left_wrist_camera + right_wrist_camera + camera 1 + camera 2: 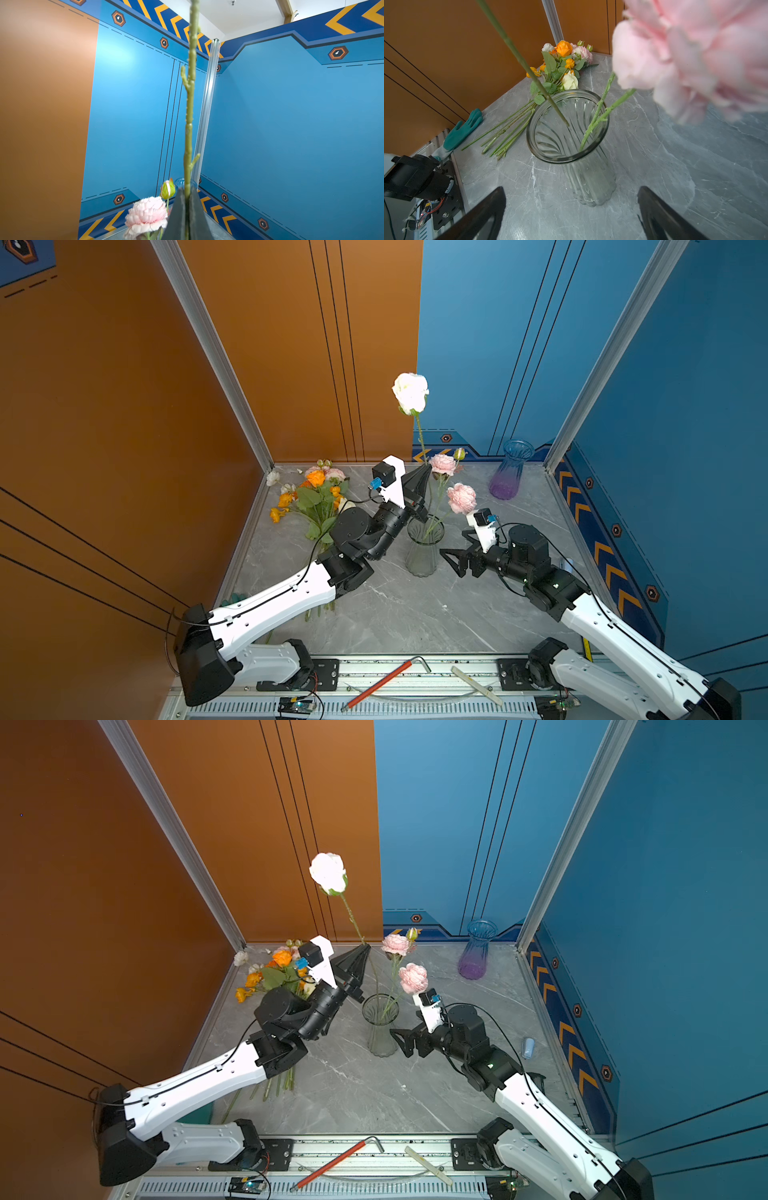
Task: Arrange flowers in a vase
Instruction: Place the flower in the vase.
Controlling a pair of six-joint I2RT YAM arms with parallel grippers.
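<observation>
Left fingers [417, 483] clamping white rose [410, 391], vase [420, 562] below

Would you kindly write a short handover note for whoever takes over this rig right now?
Left gripper: shut on the stem of the white flower, holding it roughly upright over the clear vase; the stem's lower end is just inside the rim.
Right gripper: open, empty, low beside the clear vase.
Done: the pink flowers stand in the clear vase.
Left: lower and release the white flower, then likely move over the bunch lying on the table by the orange wall.
</observation>
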